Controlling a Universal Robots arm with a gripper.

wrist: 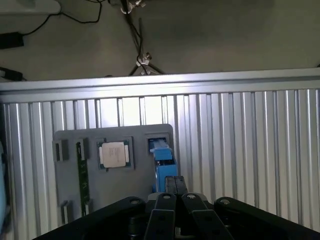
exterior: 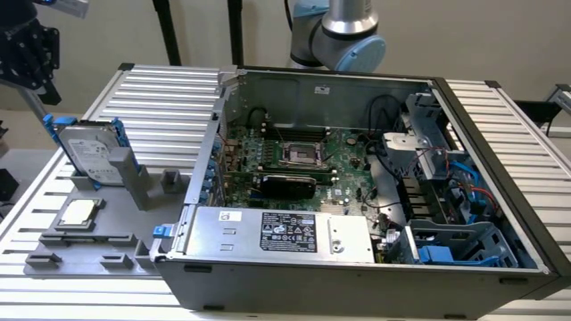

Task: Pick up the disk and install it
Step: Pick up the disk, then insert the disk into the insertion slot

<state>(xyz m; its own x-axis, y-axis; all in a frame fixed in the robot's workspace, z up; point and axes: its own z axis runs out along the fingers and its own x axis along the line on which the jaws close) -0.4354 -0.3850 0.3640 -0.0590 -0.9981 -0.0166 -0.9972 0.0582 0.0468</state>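
My pincer (wrist: 175,184): shut tight, with nothing in it. It hangs high over the tray, off to the side of the case.
Tray (exterior: 111,227): grey and flat. It lies just beside the case, on the exterior view's left of it.
Chip (exterior: 77,212): small, square and silver. It lies flat in the tray, a bit away from the case.
Disk (exterior: 89,152): it stands on its end in a slot of the tray, on the side away from the case. Its white label faces out and its blue rails run up both sides. It is not lifted yet.
How the disk will feel: this is my guess. It looks hard and stiff and a bit heavy. The metal face is smooth, so it may slip. A bump or a drop could hurt it.
Where to hold it: I would pinch the top end that sticks up, across the two blue rails. I would not press on the label.
Case (exterior: 357,287): big, grey and open on top, with a green board inside.
Cage (exterior: 464,244): grey with blue bits. It sits inside the case, on the side far from the tray.
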